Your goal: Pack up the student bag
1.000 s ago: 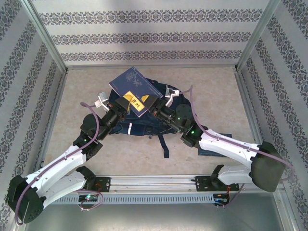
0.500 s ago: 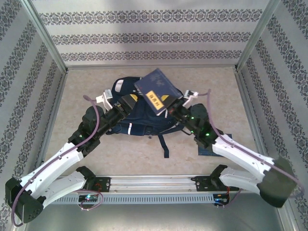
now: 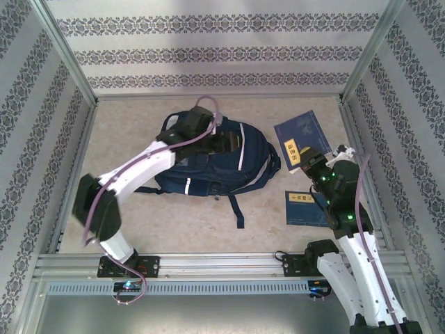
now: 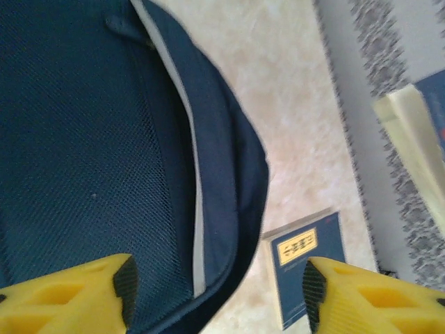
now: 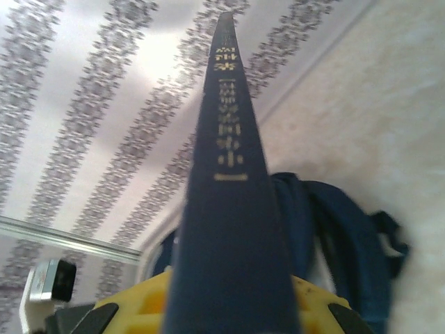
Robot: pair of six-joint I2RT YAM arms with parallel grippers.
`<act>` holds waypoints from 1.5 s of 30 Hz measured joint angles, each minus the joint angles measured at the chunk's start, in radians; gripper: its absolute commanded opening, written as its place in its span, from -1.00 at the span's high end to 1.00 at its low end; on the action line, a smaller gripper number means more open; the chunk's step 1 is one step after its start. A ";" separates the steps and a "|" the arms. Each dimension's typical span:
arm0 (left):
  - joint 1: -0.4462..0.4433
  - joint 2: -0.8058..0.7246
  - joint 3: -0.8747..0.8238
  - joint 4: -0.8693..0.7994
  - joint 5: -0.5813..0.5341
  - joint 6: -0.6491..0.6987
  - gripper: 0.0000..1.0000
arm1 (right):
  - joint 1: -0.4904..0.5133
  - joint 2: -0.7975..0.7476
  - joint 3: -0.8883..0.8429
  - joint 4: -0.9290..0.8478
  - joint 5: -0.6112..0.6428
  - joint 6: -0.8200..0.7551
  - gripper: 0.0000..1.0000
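top external view: the student bag (image 3: pixel 208 167) lies flat on the table (image 3: pixel 174 219), a little left of centre, with 1 dark strap trailing toward the near edge. the left arm reaches across the bag from the near left, its wrist above the bag's far end. seen from the left wrist, the left gripper (image 4: pixel 215 299) is spread wide, its 2 yellow fingers (image 4: pixel 69 296) well apart with nothing between them, hanging over the bag's navy mesh and a pale stripe. to the right of the bag, the right gripper (image 3: pixel 314 164) pinches a blue book (image 3: pixel 300 139) with a yellow label, held tilted up above the table and clear of the bag. the right wrist view looks straight along that book's spine, which stands between the yellow pads, with the bag on the table beyond it. a 2nd book (image 3: pixel 304 207) lies flat on the table just beside the right arm, apart from the bag.
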State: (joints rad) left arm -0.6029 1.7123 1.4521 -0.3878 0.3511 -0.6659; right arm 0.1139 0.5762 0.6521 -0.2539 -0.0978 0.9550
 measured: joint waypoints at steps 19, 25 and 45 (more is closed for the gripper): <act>0.000 0.402 0.355 -0.128 0.162 0.116 0.18 | -0.040 -0.040 0.004 -0.188 -0.066 -0.122 1.00; 0.000 0.435 0.364 -0.121 0.185 0.109 0.24 | -0.040 -0.019 -0.016 -0.173 -0.093 -0.122 1.00; 0.002 0.488 0.549 -0.323 0.142 0.180 1.00 | -0.047 -0.043 -0.014 -0.197 -0.101 -0.152 1.00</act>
State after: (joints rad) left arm -0.6006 2.2002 2.0014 -0.7113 0.4934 -0.4858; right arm 0.0673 0.5331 0.6384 -0.4507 -0.1993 0.8032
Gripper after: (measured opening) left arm 0.060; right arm 0.141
